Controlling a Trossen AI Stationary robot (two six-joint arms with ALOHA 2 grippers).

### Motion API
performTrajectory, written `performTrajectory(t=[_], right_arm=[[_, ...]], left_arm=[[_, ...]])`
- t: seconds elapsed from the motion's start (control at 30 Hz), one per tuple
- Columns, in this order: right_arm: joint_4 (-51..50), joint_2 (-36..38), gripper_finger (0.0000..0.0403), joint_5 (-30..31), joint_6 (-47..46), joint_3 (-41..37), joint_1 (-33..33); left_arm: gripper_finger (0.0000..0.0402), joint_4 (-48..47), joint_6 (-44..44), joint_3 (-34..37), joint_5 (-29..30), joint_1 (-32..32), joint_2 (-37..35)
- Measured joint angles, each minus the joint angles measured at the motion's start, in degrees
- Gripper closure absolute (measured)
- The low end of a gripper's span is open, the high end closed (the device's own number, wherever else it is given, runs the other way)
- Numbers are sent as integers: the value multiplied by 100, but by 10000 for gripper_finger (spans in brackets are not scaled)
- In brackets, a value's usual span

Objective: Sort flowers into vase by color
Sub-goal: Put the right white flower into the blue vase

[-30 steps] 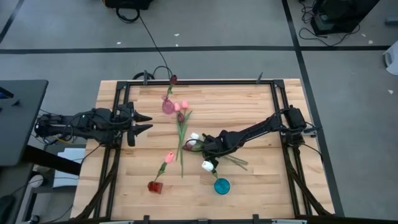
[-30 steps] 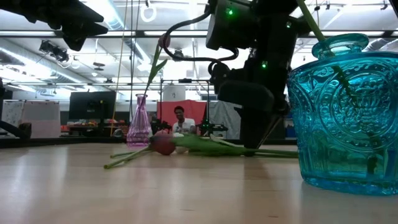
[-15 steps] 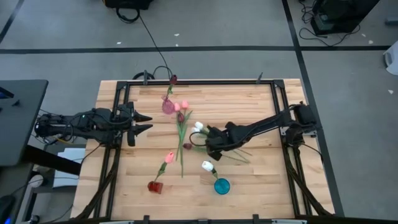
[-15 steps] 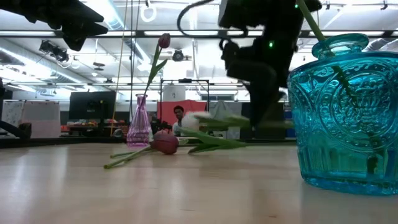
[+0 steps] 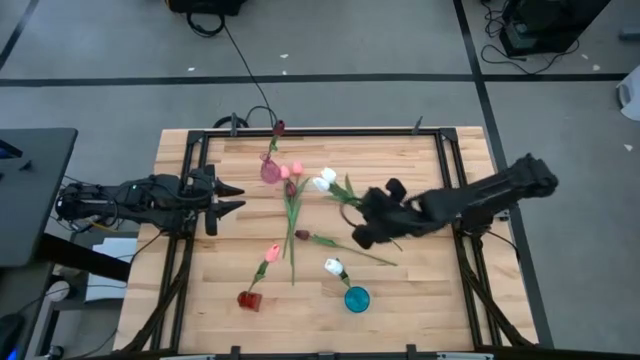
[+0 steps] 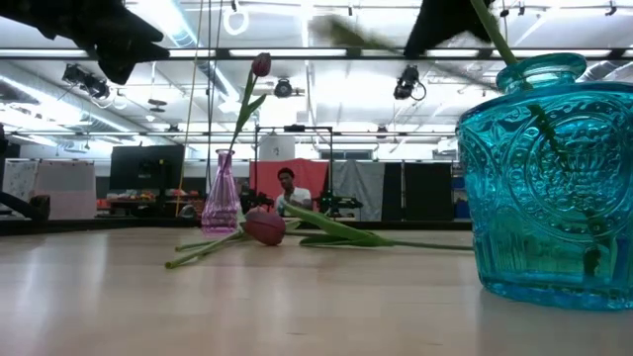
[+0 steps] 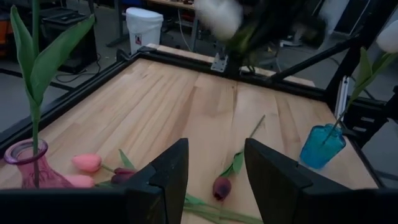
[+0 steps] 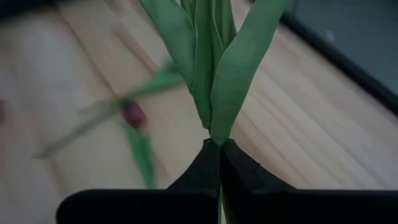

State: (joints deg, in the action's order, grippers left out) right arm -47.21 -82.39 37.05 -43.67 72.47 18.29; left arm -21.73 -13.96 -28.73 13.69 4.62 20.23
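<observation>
Two tulips with white buds are held clear of the table (image 5: 420, 290) by the right pincer (image 5: 368, 222), whose fingers (image 8: 211, 163) are clenched on their green stems and leaves. Their long axes run diagonally in the high view, buds toward the table's far left, stems back toward the pincer; the buds lie well apart from the fingertips.

Left pincer (image 5: 232, 197) hovers at the table's left side, released, fingers spread, holding nothing.

Vases counted: three. The pink vase (image 5: 270, 170) at the far edge holds one maroon tulip (image 5: 278, 127), upright and slightly tilted. The teal vase (image 5: 356, 298) near the front edge holds one white tulip (image 5: 334, 267). The red vase (image 5: 250, 298) holds one pink tulip (image 5: 272, 253).

Loose flowers on the table: two pink buds (image 5: 291, 169) and one maroon (image 5: 290, 187) lying together just beside the pink vase, stems pointing to the front edge; a further maroon tulip (image 5: 302, 236) lies crosswise between them and the right pincer.
</observation>
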Motion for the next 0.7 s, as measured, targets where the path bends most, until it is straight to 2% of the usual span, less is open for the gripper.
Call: performTrajectory(t=[0.13,0.37,0.57,0.7], right_arm=[[377,301,392,796,6,7,832],[1341,116,392,2047,17,7,2008],[2585,-395,392,3042,501,6,2645],[3147,-804,392,3434,651,7,2852]], left_arm=[[239,-17,-2,0,0,0,2],[239,8,-105,0,2,0,2],[239,53,-116,0,2,0,2],[239,99,15,0,2,0,0]])
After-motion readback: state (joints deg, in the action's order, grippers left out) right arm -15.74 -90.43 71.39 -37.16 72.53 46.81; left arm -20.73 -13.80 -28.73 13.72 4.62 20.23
